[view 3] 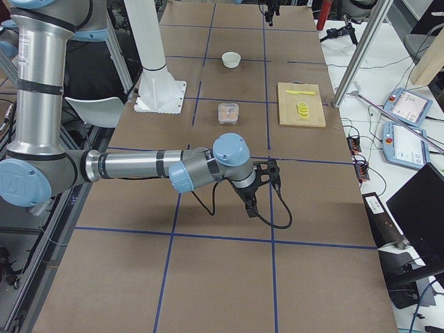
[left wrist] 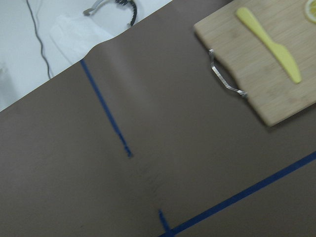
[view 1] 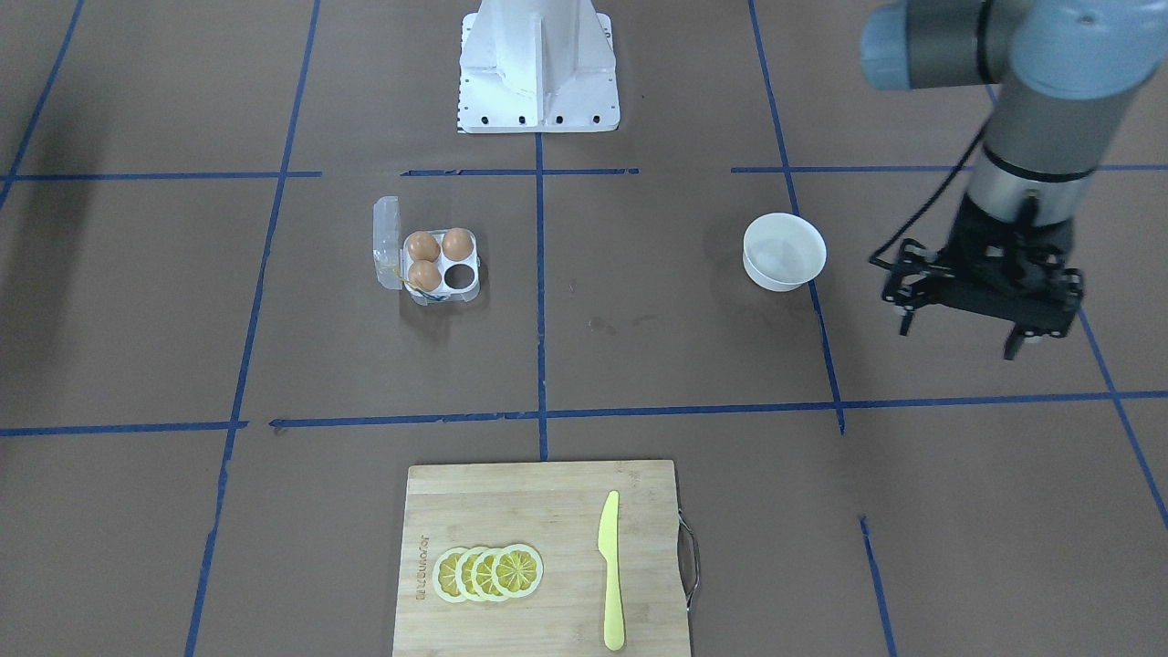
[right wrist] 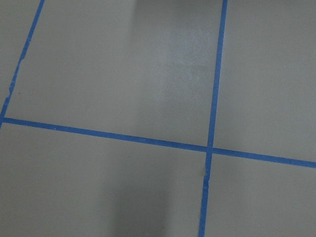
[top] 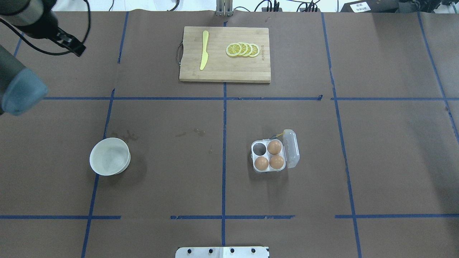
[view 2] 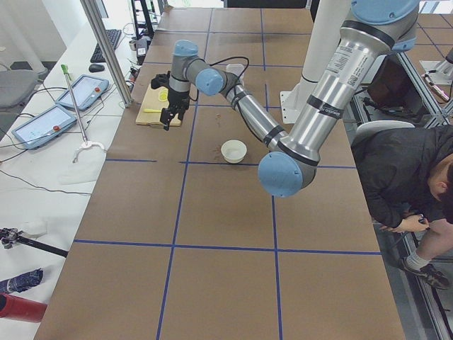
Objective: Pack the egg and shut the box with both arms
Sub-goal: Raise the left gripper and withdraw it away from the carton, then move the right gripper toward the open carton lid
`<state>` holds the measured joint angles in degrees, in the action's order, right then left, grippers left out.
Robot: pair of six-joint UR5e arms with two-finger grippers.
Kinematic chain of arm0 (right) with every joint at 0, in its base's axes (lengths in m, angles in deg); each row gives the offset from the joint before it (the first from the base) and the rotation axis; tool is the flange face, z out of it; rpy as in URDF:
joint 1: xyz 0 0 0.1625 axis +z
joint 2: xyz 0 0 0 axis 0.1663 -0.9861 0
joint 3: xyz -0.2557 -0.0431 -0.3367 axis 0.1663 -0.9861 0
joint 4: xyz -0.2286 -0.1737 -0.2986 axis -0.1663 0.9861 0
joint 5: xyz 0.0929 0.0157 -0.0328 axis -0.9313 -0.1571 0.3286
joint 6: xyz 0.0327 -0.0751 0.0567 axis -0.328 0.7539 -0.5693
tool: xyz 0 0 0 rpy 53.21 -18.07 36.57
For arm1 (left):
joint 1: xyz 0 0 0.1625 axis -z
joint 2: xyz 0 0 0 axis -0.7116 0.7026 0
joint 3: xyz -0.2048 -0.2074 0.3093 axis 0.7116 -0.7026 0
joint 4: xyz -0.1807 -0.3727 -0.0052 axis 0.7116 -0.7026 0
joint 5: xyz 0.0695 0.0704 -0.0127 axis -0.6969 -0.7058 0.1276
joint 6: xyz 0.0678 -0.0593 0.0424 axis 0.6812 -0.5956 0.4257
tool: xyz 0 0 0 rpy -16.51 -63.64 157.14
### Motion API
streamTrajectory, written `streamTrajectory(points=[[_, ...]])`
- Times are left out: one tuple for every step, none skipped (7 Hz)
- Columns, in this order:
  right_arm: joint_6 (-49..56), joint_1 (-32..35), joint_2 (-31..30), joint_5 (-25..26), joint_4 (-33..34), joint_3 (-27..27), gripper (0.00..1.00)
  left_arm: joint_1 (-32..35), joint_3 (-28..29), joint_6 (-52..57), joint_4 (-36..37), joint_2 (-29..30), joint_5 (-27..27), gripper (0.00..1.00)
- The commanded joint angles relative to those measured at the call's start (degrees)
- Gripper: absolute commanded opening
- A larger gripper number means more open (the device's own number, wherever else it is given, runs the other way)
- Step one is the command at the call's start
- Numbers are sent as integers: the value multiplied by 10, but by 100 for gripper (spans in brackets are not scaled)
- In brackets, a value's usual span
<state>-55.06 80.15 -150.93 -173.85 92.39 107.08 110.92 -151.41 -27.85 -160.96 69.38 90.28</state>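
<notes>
A: Start nearest the robot. What sits at the base?
B: White base plate (top: 222, 252) at the near edge of the brown table (top: 172, 179). Blue tape grid across the surface.

A: Next row out?
B: The box (top: 259, 149), just to the robot's right of the centre tape line. Lid (top: 291, 149) is swung open on the robot's right side and tilted up off the table. 3 eggs (top: 276, 161) are seated in 3 of the 4 cells; the bare cell is the far one on the robot's left. A thin yellow band (top: 275, 135) shows at the far hinge corner.

A: Same row, other side?
B: White bowl (top: 107, 157) on the robot's left, on a tape line, well apart from the box.

A: Arms?
B: Left arm (top: 19, 91) comes in high from the left. Left gripper (view 1: 957, 338) hangs above the table, beyond the bowl and further left, touching nothing. Its fingers are spread wide with nothing between them. Right arm (view 3: 139, 165) reaches high over the robot's right end of the table, well apart from the box. Right gripper (view 3: 253, 198) points down near a tape line. It shows only from the side camera, but it is wide open and grips nothing.

A: Farthest row?
B: Cutting board (top: 222, 73) straddles the centre line, metal handle on the robot's left. Yellow knife (top: 204, 50) lies on it, lengthwise away from the robot. 4 overlapping lemon slices (top: 243, 49) sit near it, to the right.
</notes>
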Motion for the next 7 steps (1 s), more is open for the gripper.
streamTrajectory(points=[[-72,-14,0,-14,5,43,100,133,38,147,17,-96,113,100],[-134,-48,0,-12,5,72,100,175,42,155,-36,-131,116,100],[-208,-91,0,-9,3,107,100,200,41,156,-46,-167,121,100],[-270,-139,0,1,4,136,100,218,41,156,-51,-201,173,100],[-328,-197,6,39,5,159,100,228,42,155,-79,-242,200,100],[-384,-252,27,68,5,163,100,231,48,145,-97,-272,222,100],[-424,-304,47,97,6,163,100,231,56,149,-103,-287,232,100]])
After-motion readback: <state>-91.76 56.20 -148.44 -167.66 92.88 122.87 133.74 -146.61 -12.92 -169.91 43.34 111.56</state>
